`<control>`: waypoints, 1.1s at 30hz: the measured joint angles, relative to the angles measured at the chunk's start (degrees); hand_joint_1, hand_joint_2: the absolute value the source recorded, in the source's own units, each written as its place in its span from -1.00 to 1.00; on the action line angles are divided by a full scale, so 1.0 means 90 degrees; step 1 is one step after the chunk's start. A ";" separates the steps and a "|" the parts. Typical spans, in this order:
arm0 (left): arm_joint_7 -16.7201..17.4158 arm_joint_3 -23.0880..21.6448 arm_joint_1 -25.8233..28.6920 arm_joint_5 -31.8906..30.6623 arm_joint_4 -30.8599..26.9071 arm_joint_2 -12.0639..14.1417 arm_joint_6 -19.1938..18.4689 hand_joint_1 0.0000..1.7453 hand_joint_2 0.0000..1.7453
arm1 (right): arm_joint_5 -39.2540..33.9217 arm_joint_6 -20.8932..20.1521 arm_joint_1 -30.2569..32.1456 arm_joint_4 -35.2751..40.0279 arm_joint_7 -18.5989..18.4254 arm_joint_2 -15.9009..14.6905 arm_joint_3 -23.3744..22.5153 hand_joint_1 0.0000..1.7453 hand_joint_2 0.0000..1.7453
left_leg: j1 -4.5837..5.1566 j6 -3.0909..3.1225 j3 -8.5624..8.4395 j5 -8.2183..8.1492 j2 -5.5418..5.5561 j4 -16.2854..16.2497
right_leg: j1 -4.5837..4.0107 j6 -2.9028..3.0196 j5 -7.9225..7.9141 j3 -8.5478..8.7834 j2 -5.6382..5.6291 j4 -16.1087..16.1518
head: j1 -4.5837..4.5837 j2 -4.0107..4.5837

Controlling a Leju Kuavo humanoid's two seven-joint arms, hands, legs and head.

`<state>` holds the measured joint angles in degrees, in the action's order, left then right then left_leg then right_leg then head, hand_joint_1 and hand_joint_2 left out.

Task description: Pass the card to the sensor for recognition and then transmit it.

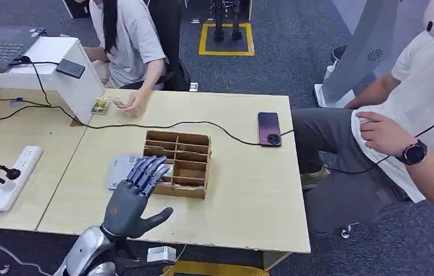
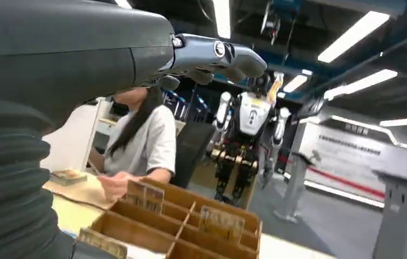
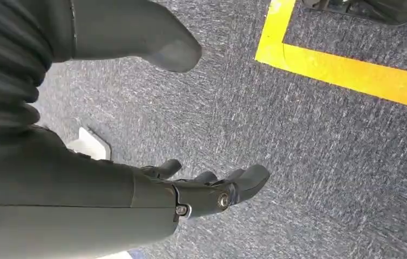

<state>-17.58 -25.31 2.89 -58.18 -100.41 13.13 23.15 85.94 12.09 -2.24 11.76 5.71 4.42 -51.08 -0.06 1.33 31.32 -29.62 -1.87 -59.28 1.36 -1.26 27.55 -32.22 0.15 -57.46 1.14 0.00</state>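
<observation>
My left hand hovers over the table with its fingers stretched out and apart, holding nothing. Its fingertips lie over the left edge of a wooden divided box and over a flat grey-blue pad beside it. In the left wrist view the fingers reach out above the box, where card-like slips stand in the compartments. My right hand hangs over the grey carpet, fingers loosely apart and empty.
A black cable crosses the table to a dark phone. A white power strip lies at the left. One person sits behind the table with a hand on it. Another sits at the right.
</observation>
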 joint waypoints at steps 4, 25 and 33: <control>0.0631 -0.0265 -0.0090 -0.1058 0.0116 0.0144 0.0167 -1.00 1.00 | 0.0024 -0.0010 -0.0009 0.0000 -0.0029 0.0000 -0.0010 -1.00 1.00 | -0.0002 0.0000 0.0002 0.0000 0.0000 0.0000 | 0.0000 0.0000 0.0000 0.0000 0.0000 0.0000 | 0.0000 0.0000; 0.1783 -0.0105 -0.0367 -0.2041 0.1710 0.0321 0.0811 -1.00 1.00 | 0.0131 -0.0002 -0.0032 0.0000 0.0056 0.0000 -0.0015 -1.00 1.00 | -0.0003 0.0000 0.0004 0.0000 0.0000 0.0001 | 0.0000 0.0000 0.0001 -0.0001 0.0000 0.0000 | 0.0000 0.0000; 0.1851 0.0298 -0.0335 -0.1817 0.1877 0.0321 0.0794 -1.00 1.00 | 0.0129 0.0007 -0.0033 -0.0002 0.0085 0.0000 -0.0015 -1.00 1.00 | -0.0003 0.0000 0.0004 0.0000 0.0001 0.0001 | 0.0000 0.0000 0.0001 0.0000 0.0001 -0.0001 | 0.0000 0.0000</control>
<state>-0.92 -22.62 -0.12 -74.53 -83.52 16.02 30.29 87.10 12.15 -2.54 11.74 6.47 4.42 -51.21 -0.08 1.33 31.35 -29.62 -1.86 -59.28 1.37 -1.26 27.56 -32.22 0.16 -57.47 1.14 0.00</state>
